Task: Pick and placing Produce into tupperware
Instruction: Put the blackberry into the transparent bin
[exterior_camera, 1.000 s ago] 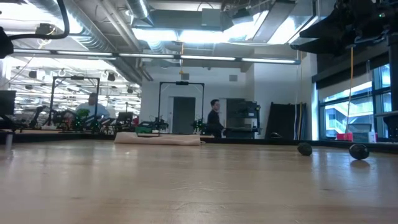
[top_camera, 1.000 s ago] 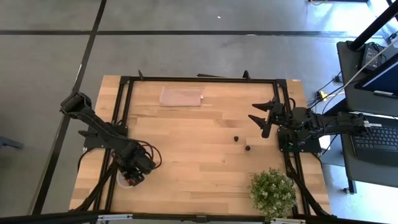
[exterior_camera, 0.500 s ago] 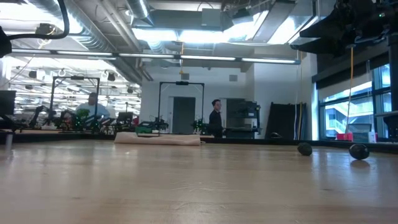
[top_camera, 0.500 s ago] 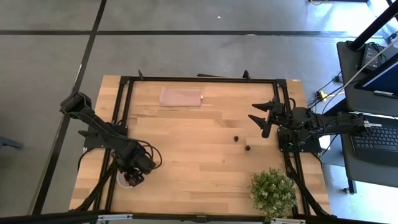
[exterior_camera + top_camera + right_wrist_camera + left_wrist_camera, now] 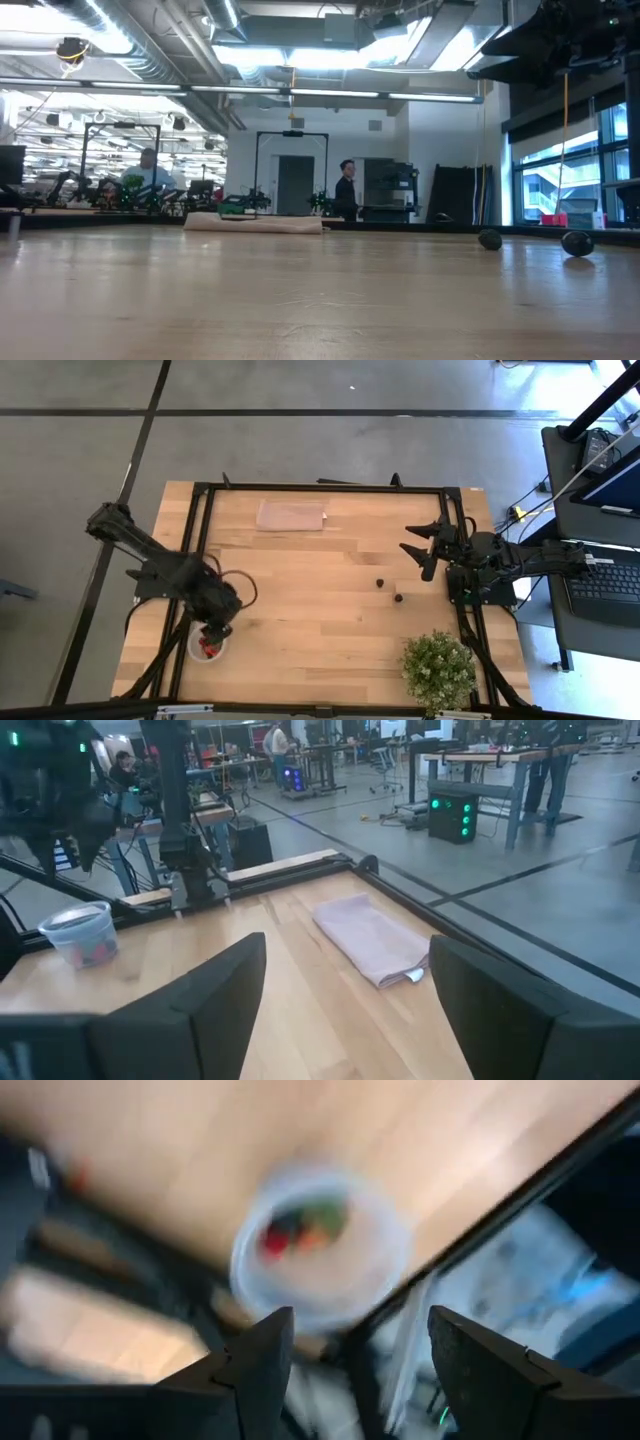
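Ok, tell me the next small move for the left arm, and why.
Probably swing the left claw toward the two dark berries mid-table. Its fingers stand open and empty above the tub, which already holds red fruit, so this drop looks done. The right claw waits open nearer those berries, so it could take them instead.

You're looking at the table from above: tub sitting near the front-left corner, w/ fruit lying inside it. Left gripper hanging just above the tub's back rim, jaws apart. Cloth lying at the back edge, a bit left of center. Two berries resting right of center, near each other, not touching. Right gripper hovering behind & right of them, jaws apart. Plant standing at the front-right corner, well apart from the tub.
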Robot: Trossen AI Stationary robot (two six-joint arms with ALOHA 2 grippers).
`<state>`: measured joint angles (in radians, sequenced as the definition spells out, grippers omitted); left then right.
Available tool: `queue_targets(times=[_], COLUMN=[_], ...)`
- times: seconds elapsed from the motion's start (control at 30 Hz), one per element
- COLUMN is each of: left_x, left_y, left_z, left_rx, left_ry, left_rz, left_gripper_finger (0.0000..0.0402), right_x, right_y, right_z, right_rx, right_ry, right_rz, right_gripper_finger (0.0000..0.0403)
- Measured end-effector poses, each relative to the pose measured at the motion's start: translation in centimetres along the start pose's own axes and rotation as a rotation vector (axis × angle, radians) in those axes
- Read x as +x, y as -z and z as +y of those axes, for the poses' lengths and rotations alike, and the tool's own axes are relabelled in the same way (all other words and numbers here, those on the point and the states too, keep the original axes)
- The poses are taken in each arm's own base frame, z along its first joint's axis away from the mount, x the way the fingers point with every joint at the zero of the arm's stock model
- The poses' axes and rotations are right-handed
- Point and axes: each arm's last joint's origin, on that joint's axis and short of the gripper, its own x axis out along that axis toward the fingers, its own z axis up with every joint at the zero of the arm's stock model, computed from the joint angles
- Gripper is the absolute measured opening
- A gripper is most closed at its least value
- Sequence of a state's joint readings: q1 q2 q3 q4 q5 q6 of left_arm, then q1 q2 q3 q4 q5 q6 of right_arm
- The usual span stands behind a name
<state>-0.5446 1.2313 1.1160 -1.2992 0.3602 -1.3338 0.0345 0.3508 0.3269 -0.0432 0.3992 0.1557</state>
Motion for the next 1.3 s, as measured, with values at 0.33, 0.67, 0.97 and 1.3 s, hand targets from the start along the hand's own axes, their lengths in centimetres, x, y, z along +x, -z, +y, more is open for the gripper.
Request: queue_targets(times=[0.33,0.67,0.97,1.3], left_x=[-7.1,-10.1,-7.7,0.5], left_y=[-2.1,-6.1,-11.0,-13.3], left_z=[-0.7,-1.6,1.7,7.0], left_rx=[0.142,0.423,0.689,0.645], left_ry=[0.067,-0.047,0.263,0.471], left_rz=[-0.962,-1.272,-1.384,-1.465], left_gripper_finger=[0.0222,0.0222,0.0222,0.0222], right_x=[-0.1,2.0,6.3,9.0], right_y=[-1.3,-7.5,-9.7,-5.7], right_z=[0.5,2.5,4.7,5.4], right_rx=[0.048,-0.001,0.002,0.004], right_ry=[-0.135,-0.097,-0.007,0.112], right_rz=[-0.048,0.251,0.532,0.801], right_gripper_finger=[0.0282,0.0282,0.0282,0.0282])
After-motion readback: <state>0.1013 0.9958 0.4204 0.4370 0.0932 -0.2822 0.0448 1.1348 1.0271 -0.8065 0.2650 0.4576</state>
